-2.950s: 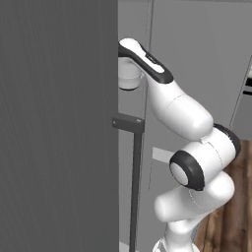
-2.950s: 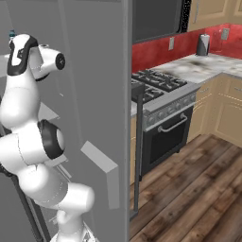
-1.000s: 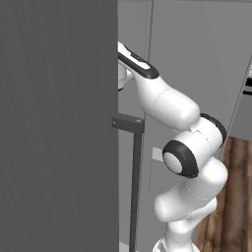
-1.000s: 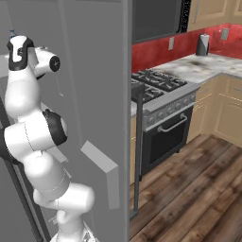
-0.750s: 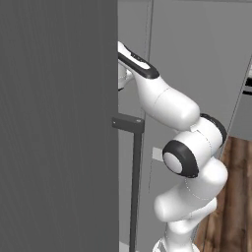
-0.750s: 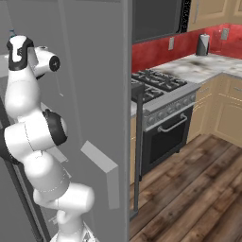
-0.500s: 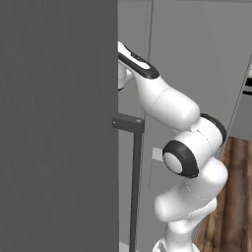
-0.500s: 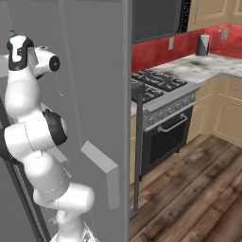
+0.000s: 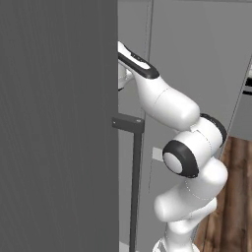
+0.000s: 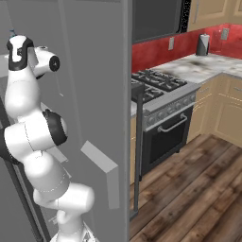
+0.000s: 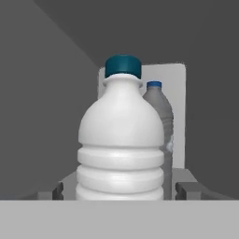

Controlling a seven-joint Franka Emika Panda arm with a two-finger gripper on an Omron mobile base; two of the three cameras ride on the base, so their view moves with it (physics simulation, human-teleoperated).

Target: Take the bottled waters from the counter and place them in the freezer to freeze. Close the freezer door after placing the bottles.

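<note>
In the hand view the clear-white ribbed bottled water (image 11: 122,140) stands upright with its blue cap, very close, inside the grey freezer (image 11: 46,93). The darker smoky bottle (image 11: 158,116) stands just behind it to the right, partly hidden. My gripper (image 11: 120,190) is open: its dark fingertips (image 11: 58,190) sit on either side of the white bottle's base, with a gap on both sides. In the left base view the freezer door (image 9: 59,123) stands open, and my arm (image 9: 162,98) reaches in behind its edge, so the hand is hidden there.
The door's dark bar handle (image 9: 134,187) hangs close to my arm. A grey panel with a bin (image 10: 101,170) stands right of the arm. Further right are the black stove (image 10: 163,118), the marble counter (image 10: 203,66) and wooden floor (image 10: 198,189).
Since three seconds ago the arm has changed its pose, with the elbow pushed further out. Over the last second nothing has moved.
</note>
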